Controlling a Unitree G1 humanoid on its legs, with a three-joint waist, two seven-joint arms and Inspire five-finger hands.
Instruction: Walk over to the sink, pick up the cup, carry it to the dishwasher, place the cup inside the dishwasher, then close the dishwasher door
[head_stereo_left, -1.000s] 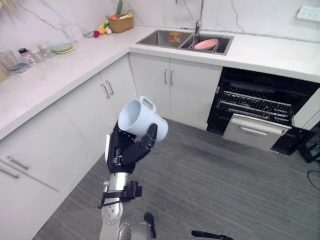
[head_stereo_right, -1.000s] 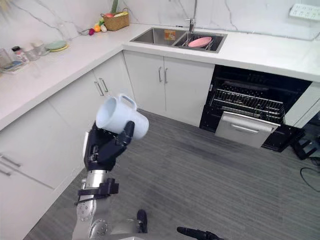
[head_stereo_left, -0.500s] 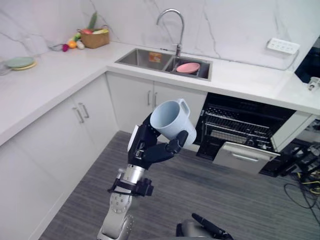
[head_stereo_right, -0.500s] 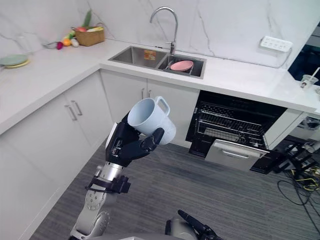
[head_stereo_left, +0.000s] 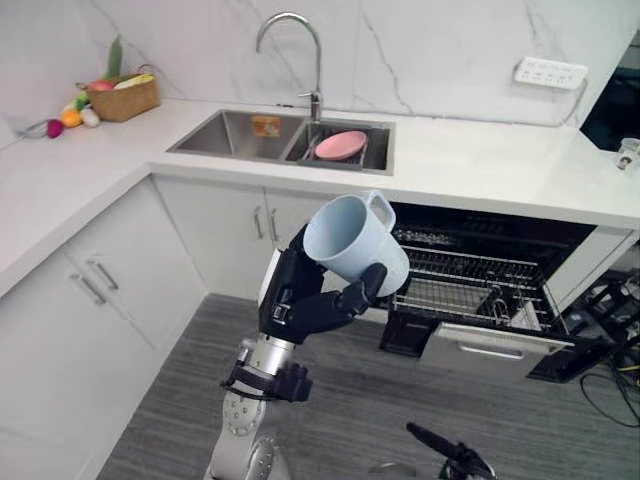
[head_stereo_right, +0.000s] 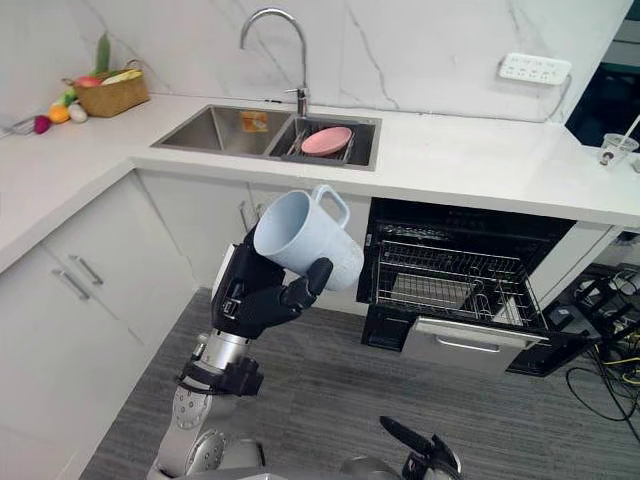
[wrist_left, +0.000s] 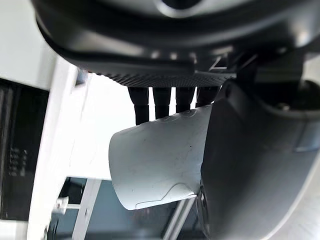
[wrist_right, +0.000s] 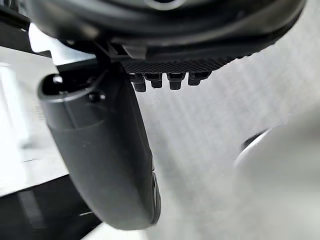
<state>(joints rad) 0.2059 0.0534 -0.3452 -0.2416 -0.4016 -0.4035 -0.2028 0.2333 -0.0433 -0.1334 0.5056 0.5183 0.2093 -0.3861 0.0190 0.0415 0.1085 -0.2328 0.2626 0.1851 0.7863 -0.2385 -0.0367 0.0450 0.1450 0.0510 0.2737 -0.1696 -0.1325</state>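
A pale blue cup (head_stereo_left: 350, 235) with a handle is tipped on its side, mouth towards the left, with my left hand (head_stereo_left: 300, 300) shut round its lower wall at chest height. In the left wrist view the cup (wrist_left: 160, 165) lies between the fingers (wrist_left: 160, 102) and the thumb. Just right of the cup stands the open dishwasher (head_stereo_left: 495, 350) under the counter, its wire rack (head_stereo_left: 455, 285) pulled out. The sink (head_stereo_left: 245, 135) lies behind, on the counter. My right hand (head_stereo_right: 410, 440) hangs low at the bottom edge, fingers relaxed and empty.
A pink dish (head_stereo_left: 340, 145) sits in the sink's right basin under a tall faucet (head_stereo_left: 290, 40). White cabinets (head_stereo_left: 100, 290) run along the left. A basket of fruit (head_stereo_left: 122, 98) stands in the far left corner. Cables (head_stereo_left: 610, 370) lie on the grey floor at right.
The whole view has swung right and closer to the counter, so the dishwasher now sits nearer and just behind the cup. My left hand has kept hold of the cup.
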